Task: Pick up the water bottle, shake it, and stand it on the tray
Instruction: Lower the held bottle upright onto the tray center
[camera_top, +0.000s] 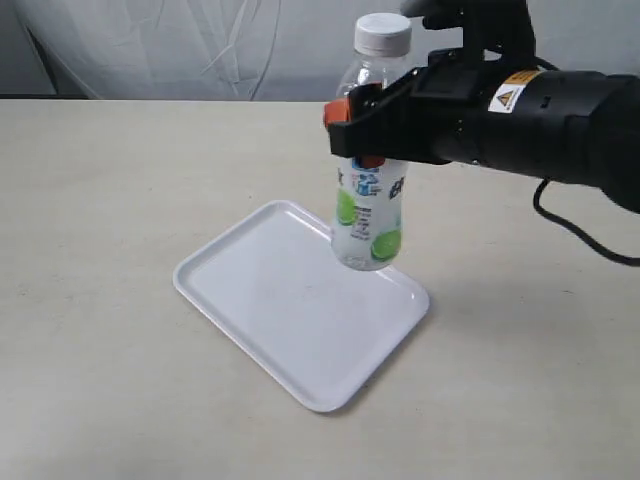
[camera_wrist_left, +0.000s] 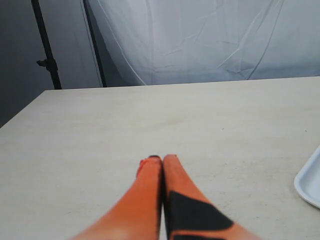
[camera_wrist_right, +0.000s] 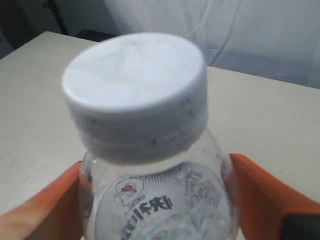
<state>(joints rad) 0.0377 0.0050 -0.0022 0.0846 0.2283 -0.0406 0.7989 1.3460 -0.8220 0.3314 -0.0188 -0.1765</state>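
Observation:
The water bottle (camera_top: 367, 215), clear with a white cap and a lime label, hangs upright in the air over the far right part of the white tray (camera_top: 270, 300). My right gripper (camera_top: 352, 135) is shut on its upper body, orange fingers on both sides. In the right wrist view the bottle (camera_wrist_right: 150, 200) fills the picture, its cap close to the camera, with an orange finger (camera_wrist_right: 265, 195) pressed against each side. My left gripper (camera_wrist_left: 162, 159) is shut on nothing, high over bare table; it does not show in the exterior view.
The beige table (camera_top: 100, 200) lies all around the tray. A corner of the tray (camera_wrist_left: 311, 182) shows in the left wrist view. A white cloth backdrop (camera_wrist_left: 200, 40) hangs behind the table's far edge, with a dark stand (camera_wrist_left: 47, 50) beside it.

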